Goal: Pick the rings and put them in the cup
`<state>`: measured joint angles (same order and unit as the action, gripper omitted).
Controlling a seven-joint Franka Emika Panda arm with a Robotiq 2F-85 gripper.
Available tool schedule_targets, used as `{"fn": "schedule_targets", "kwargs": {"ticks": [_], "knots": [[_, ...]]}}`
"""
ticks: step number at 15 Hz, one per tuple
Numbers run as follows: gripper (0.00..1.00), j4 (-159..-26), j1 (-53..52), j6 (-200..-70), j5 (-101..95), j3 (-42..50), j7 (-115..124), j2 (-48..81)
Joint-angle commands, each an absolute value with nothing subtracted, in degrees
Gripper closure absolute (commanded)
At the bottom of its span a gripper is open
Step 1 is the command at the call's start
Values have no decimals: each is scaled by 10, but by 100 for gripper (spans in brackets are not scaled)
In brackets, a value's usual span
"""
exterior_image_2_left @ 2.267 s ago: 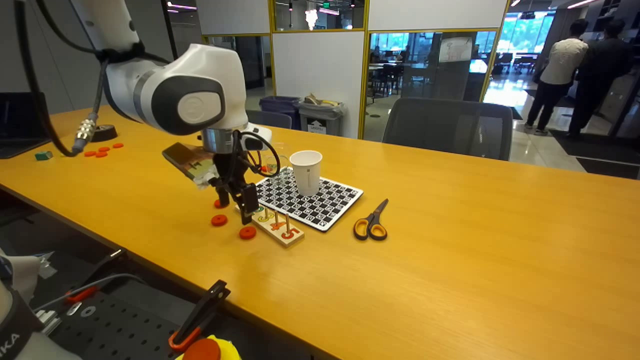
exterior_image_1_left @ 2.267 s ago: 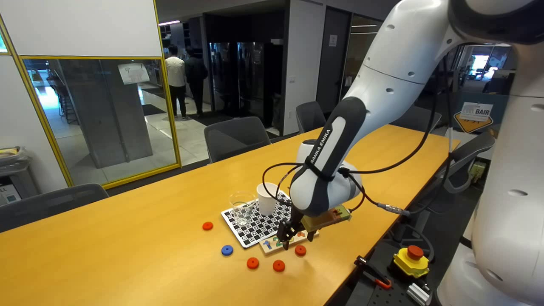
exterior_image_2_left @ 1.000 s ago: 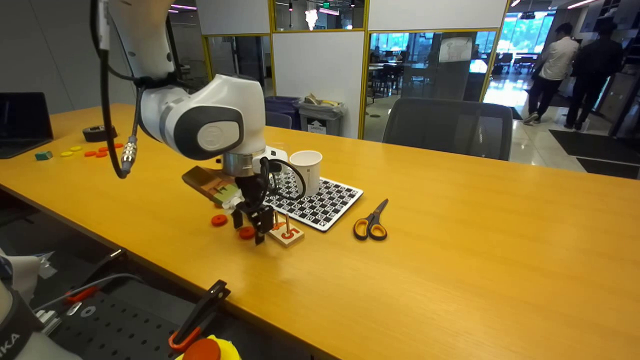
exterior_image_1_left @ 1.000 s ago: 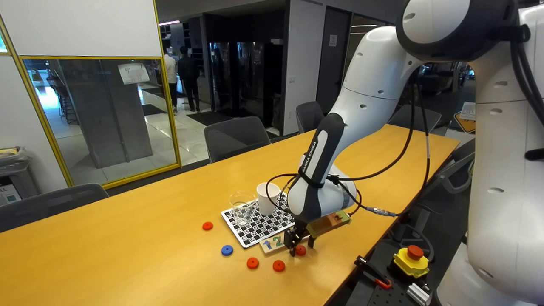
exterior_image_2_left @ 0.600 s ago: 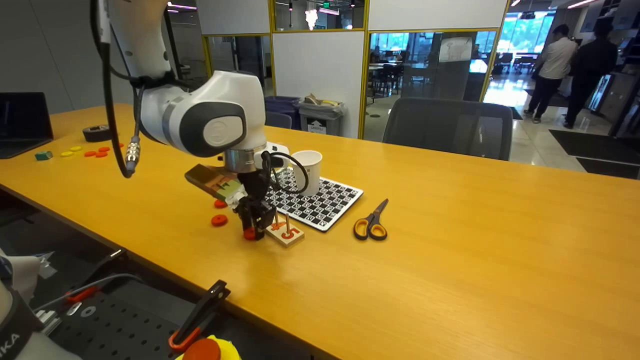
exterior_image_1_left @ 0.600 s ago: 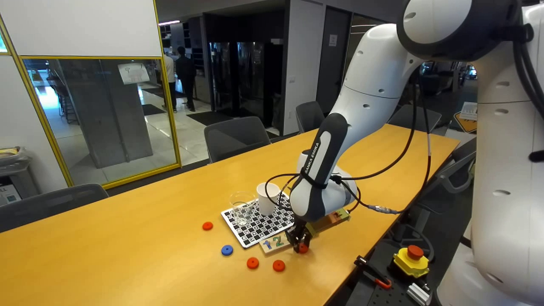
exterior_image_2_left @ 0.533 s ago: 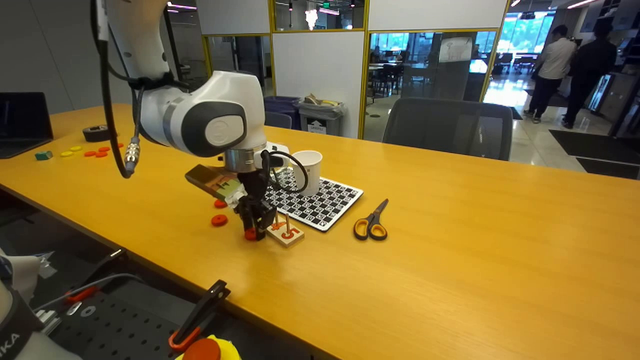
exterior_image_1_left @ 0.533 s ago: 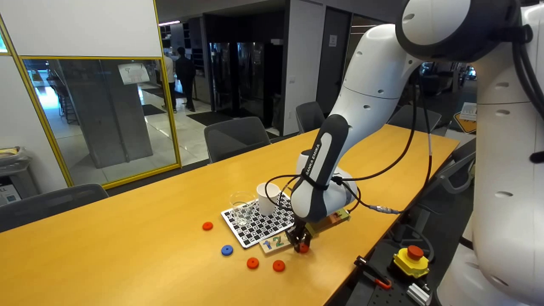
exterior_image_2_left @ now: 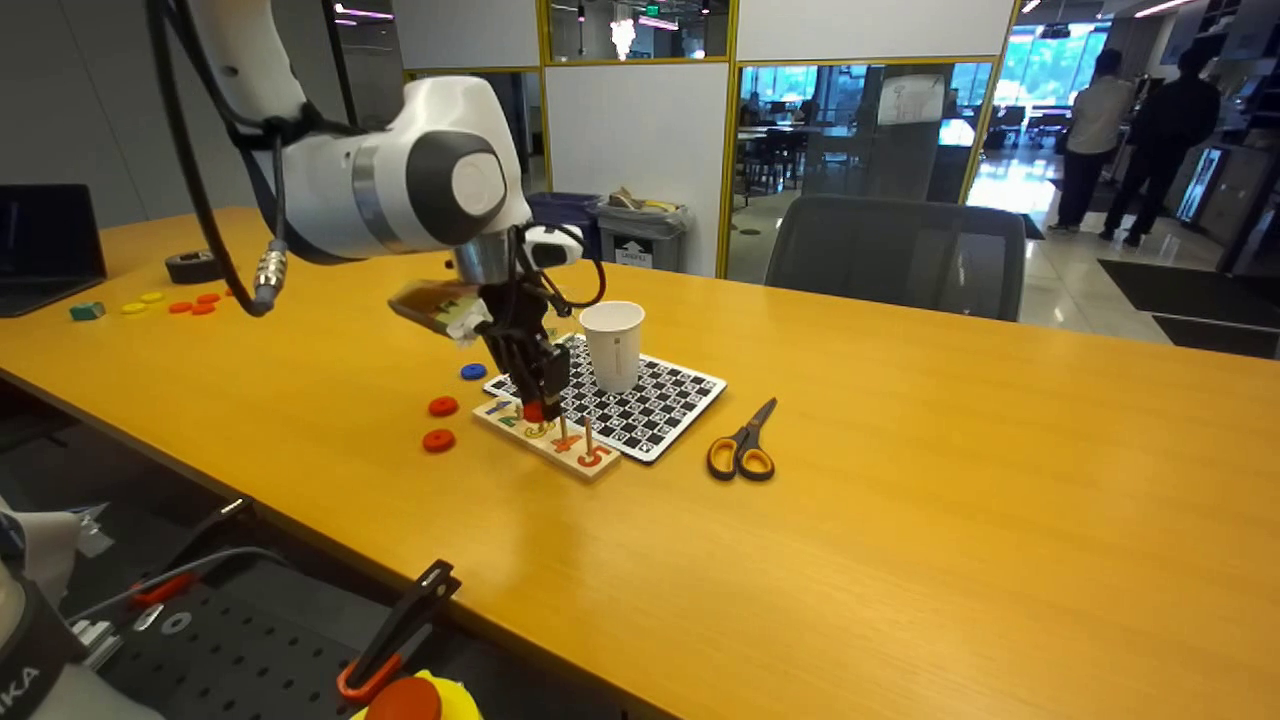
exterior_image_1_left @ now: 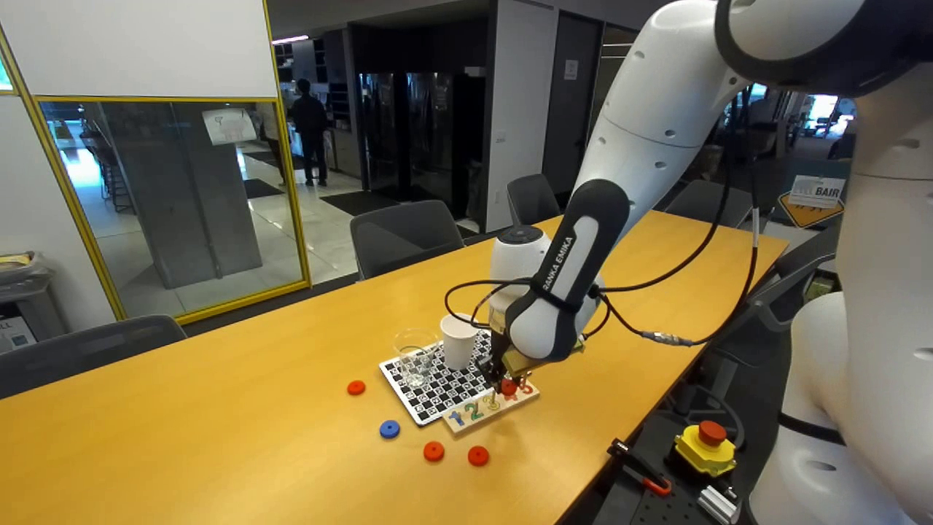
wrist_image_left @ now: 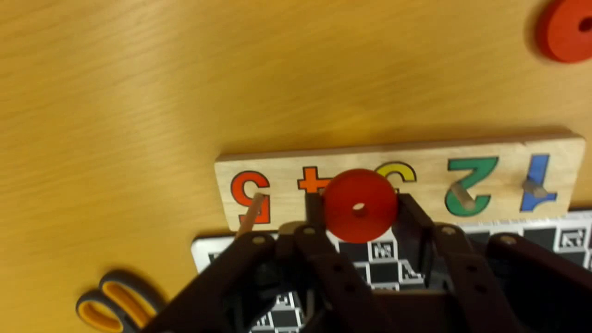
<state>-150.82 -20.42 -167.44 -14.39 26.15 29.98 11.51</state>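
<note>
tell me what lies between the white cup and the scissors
Between the cup and the scissors, an exterior view shows part of the checkered board the cup stands on, then a strip of tabletop.

Long wooden worktop (exterior_image_2_left: 900, 520), three red rings (exterior_image_1_left: 434, 451) and a blue ring (exterior_image_1_left: 390, 429) lying near a checkered board (exterior_image_2_left: 655, 410), numbered peg strip (wrist_image_left: 430, 180) along its edge, scissors (exterior_image_2_left: 746, 436) nearby, laptop (exterior_image_2_left: 45, 235) farther off

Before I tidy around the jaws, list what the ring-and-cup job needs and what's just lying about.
In the job: red ring between the jaws; three loose red rings; blue ring; white paper cup.
Just lying about: numbered peg board; checkered marker board; clear cup; scissors.
</note>
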Motion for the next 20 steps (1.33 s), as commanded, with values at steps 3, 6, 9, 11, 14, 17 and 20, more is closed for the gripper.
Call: {"fn": "schedule_targets", "kwargs": {"ticks": [3,6,9,11,14,17,20], "knots": [[78,-1465,-253,-1607,-247,293,428,10],[78,-1430,-251,-1625,-236,285,453,22],[78,-1398,-248,-1647,-224,286,470,54],[78,-1382,-245,-1654,-205,285,464,74],[78,-1362,-239,-1658,-172,281,452,102],[78,-1343,-231,-1660,-144,277,445,129],[78,-1324,-178,-1656,-157,233,460,144]]}}
